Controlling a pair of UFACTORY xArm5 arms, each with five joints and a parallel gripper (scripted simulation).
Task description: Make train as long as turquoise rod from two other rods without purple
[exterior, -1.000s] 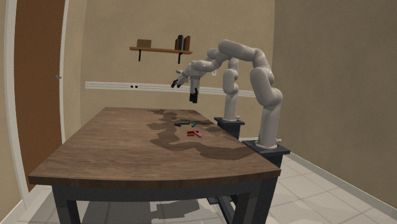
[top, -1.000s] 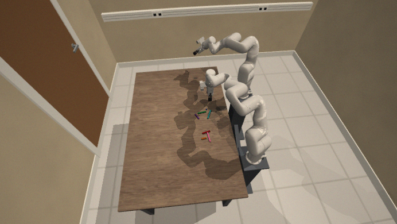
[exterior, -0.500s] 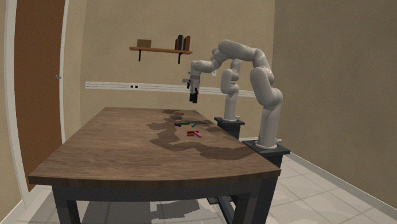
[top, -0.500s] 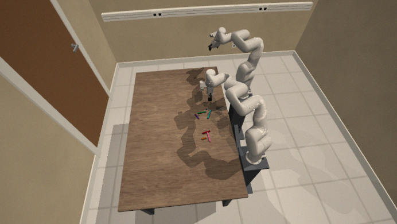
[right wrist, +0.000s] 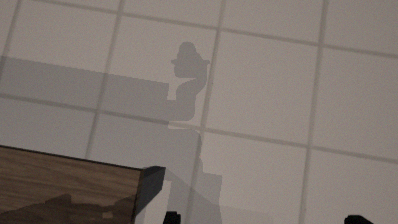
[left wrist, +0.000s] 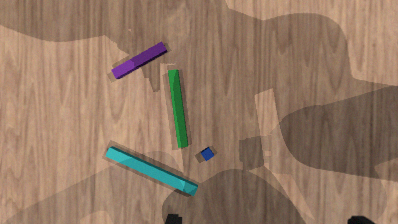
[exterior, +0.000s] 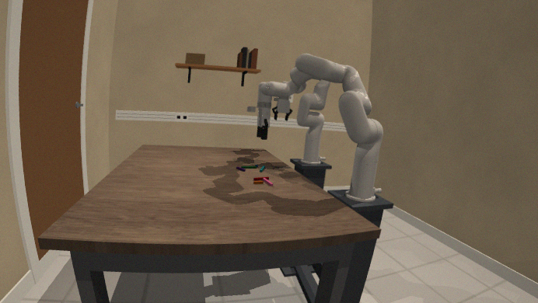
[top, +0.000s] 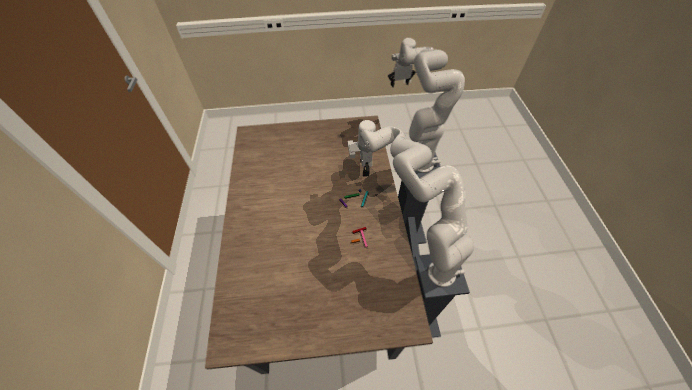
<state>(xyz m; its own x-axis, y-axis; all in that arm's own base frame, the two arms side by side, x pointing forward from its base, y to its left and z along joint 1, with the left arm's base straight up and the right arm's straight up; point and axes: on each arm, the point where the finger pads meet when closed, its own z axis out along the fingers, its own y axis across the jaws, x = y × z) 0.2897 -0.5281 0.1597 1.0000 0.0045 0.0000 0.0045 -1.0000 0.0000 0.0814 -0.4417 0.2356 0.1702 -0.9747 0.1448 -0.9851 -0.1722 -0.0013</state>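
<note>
The turquoise rod (top: pixel 364 199) (left wrist: pixel 152 171) lies slanted. The green rod (top: pixel 352 196) (left wrist: pixel 178 109) lies beside it, and the small blue rod (left wrist: pixel 207 153) is near the green rod's end, with a gap. The purple rod (top: pixel 343 203) (left wrist: pixel 139 60) lies at the green rod's other end. Apart from these, the red rod (top: pixel 359 230) lies across one end of the pink rod (top: pixel 364 238) in a T, with the orange rod (top: pixel 355 241) (exterior: pixel 258 182) beside them. My left gripper (top: pixel 366 173) (left wrist: pixel 266 219) is open, above the table near the blue rod. My right gripper (top: pixel 400 84) (right wrist: pixel 265 219) is open and high up.
The wooden table (top: pixel 270 280) (exterior: pixel 155 217) carries all the rods. My right gripper is beyond the table's far edge, over the tiled floor (right wrist: pixel 260 85). The left arm reaches across the table's robot-side edge. Arm shadows fall over the rods.
</note>
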